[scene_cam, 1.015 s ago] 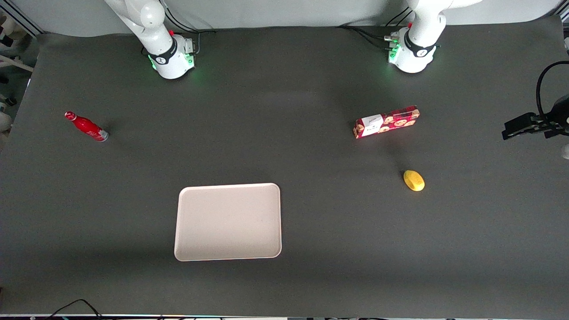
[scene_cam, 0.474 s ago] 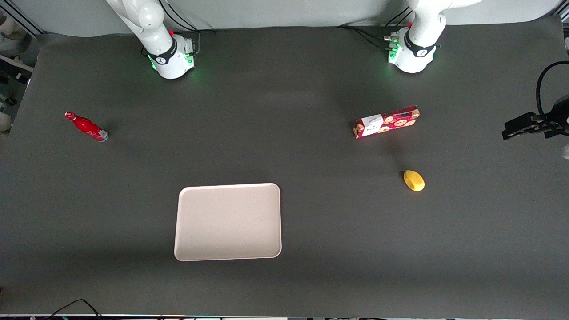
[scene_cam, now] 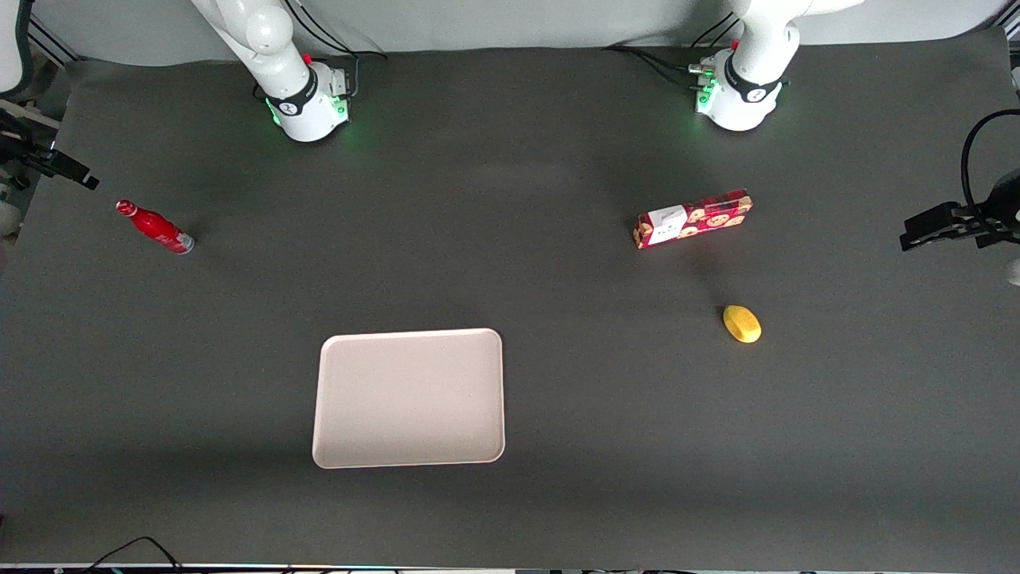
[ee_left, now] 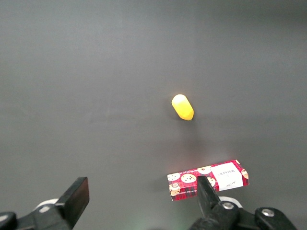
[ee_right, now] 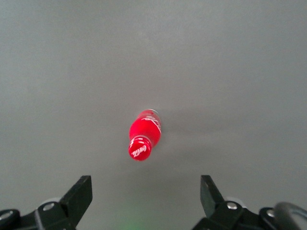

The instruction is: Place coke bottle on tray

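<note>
coke bottle (scene_cam: 154, 227) stands upright on table toward working arm's end, well apart from tray (scene_cam: 409, 397), which lies nearer the front camera | gripper (ee_right: 144, 196) hovers above bottle, fingers (ee_right: 79, 194) spread wide, empty, cap between them | cap lettering: Coca-Cola script

hand (ee_right: 144, 199) raised high, fingers (ee_right: 79, 194) apart
</note>
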Tool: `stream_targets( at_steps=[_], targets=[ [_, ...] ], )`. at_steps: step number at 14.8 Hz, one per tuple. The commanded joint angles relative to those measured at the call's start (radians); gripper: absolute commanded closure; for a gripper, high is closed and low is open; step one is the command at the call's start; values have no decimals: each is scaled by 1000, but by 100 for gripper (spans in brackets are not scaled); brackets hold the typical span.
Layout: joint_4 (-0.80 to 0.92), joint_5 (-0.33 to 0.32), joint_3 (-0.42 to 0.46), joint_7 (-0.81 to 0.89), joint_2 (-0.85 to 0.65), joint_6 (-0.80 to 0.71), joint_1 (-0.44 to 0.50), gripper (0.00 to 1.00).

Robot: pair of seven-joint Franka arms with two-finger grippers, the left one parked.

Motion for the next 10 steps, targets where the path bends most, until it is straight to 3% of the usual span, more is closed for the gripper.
stream_targets(
  at_steps=[1, 10],
  targets=[
    [-52, 59, 2, -70, 62, 112, -45, 0],
    [-136, 81, 4, -85, 97, 258, -64, 0]
  ],
)
